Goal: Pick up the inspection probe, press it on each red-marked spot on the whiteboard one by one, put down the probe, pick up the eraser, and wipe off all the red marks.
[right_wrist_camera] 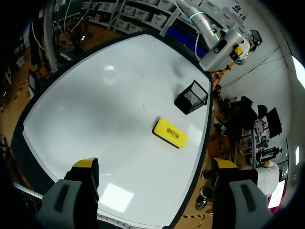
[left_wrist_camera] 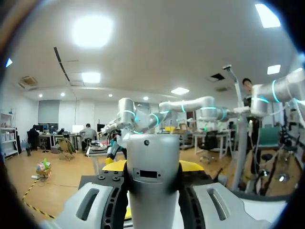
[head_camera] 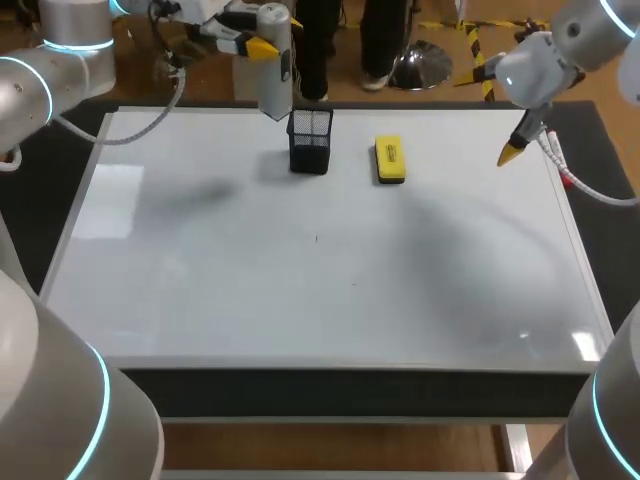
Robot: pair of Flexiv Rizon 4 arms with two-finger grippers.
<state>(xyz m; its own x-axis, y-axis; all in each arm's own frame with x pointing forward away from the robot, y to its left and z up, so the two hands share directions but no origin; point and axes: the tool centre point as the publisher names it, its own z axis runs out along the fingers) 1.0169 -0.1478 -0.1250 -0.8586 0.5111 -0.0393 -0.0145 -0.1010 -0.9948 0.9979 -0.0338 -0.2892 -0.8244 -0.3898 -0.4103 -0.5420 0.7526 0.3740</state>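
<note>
Over the cup [head_camera: 310, 142], left hand [head_camera: 256, 44] clamps probe [head_camera: 275, 70]; head and wrist views show right hand [right_wrist_camera: 155, 166] spread.

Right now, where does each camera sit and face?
Head view: above and behind, looking down on the whiteboard; left gripper and right gripper enter from the sides.
Left wrist view: faces out into the room; left gripper shut on the probe.
Right wrist view: looks down on the whiteboard; right gripper open.
Head and right wrist views share the eraser and mesh holder.

Bright overhead light, glare on whiteboard [head_camera: 300, 300] (near corners), soft shadows
</note>
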